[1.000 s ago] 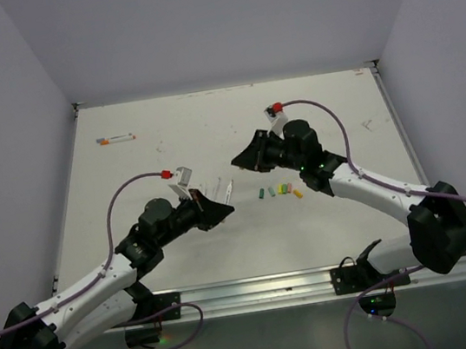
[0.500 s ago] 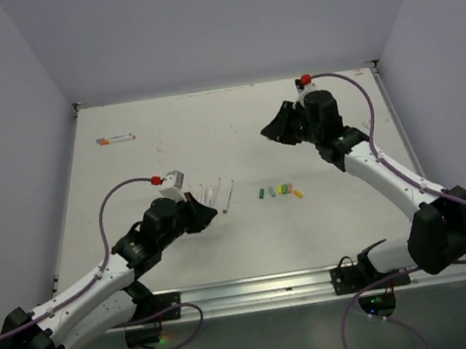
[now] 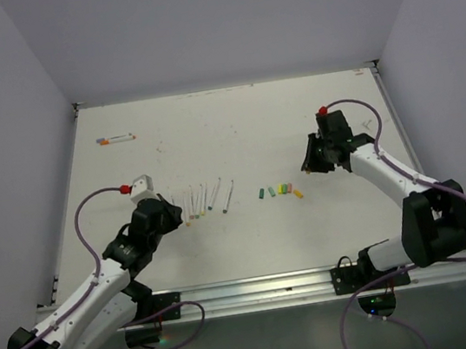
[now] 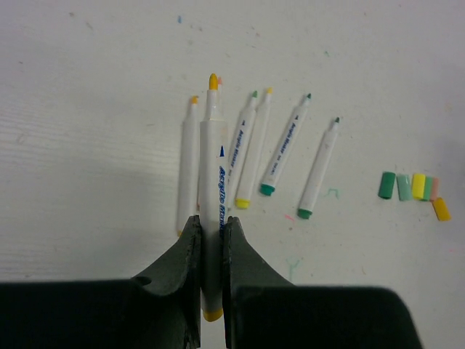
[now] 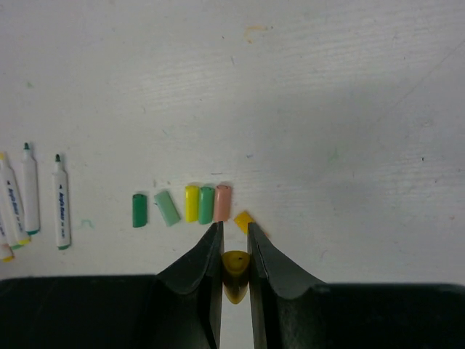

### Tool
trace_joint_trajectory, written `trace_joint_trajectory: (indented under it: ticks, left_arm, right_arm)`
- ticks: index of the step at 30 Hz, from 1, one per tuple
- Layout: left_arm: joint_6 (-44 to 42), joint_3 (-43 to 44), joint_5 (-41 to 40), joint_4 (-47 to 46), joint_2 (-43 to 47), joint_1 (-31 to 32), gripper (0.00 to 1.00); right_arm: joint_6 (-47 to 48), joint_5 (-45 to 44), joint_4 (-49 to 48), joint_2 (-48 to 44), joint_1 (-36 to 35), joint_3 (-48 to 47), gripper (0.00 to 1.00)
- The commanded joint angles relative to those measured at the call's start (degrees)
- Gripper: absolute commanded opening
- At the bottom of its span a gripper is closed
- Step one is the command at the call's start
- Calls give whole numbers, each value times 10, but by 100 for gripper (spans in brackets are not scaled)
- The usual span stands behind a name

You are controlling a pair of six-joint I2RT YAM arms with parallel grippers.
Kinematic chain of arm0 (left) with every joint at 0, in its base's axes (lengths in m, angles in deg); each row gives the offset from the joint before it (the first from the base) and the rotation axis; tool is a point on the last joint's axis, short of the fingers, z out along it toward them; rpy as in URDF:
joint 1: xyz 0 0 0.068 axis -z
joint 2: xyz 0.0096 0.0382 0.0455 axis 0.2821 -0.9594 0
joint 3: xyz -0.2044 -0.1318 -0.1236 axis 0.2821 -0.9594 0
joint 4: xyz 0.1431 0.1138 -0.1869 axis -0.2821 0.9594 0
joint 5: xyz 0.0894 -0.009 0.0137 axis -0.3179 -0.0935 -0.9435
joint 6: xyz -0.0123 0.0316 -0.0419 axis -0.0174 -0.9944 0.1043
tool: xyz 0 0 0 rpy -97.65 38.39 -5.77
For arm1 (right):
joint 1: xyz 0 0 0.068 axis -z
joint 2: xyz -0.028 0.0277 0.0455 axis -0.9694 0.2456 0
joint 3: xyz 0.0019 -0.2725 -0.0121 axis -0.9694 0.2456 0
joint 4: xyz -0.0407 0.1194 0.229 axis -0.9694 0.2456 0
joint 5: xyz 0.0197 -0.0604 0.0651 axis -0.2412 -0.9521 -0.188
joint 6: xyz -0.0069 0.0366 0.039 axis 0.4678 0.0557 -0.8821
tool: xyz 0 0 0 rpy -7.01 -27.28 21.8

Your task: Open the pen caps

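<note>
The left pincer (image 4: 213, 222) pinches an uncapped yellow pen (image 4: 211, 145) by the row of other pens (image 4: 280, 149). The right pincer (image 5: 234, 229) pinches a yellow cap (image 5: 235, 265). Loose caps (image 5: 192, 203) lie mid-worktop (image 3: 208, 125), well apart from every edge.

A scuffed white rectangular tabletop (image 3: 209, 134) sits boxed in by plain pale lilac-grey walls (image 3: 218, 19) at nine, twelve and three o'clock, evenly lit; a ribbed aluminium rail (image 3: 259, 290) runs along its six o'clock edge.
</note>
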Motion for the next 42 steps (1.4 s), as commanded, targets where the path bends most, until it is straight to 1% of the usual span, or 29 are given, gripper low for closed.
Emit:
trace_joint_trajectory:
  ticks: [1,4,11,16,23,27,29,31,32,33,37,42]
  left_arm:
    - [-12,-3,-42,3,6,-30,0]
    - [9,0,-73,20,-9,-32,0]
    - [35,-25,-84,-4,-33,-36,0]
    - [20,-39,-53,-66,-80,-38,0]
    - [24,-46,-29,-131,-137,-46,1]
    - [23,-50,-14,-154,-163,-50,6]
    - [22,-50,-9,-156,-169,-52,7]
    - [26,-51,-3,-156,-175,-54,12]
    - [27,-55,-2,-156,-176,-56,14]
    - [32,-57,-1,-157,-173,-57,16]
    - [38,-66,4,-156,-168,-62,24]
    - [38,-71,5,-153,-164,-65,32]
  right_arm:
    - [33,-8,18,22,6,8,0]
    - [36,2,4,40,7,23,0]
    - [34,10,-29,71,7,46,0]
    - [34,27,-47,92,7,58,0]
    - [34,44,-60,106,7,69,2]
    - [36,46,-66,106,7,74,5]
    - [37,44,-67,108,7,75,8]
    - [38,46,-69,110,7,76,11]
    - [38,45,-69,111,7,77,16]
    - [38,45,-69,112,7,77,18]
    - [38,47,-69,110,8,77,22]
    - [39,43,-66,99,7,79,30]
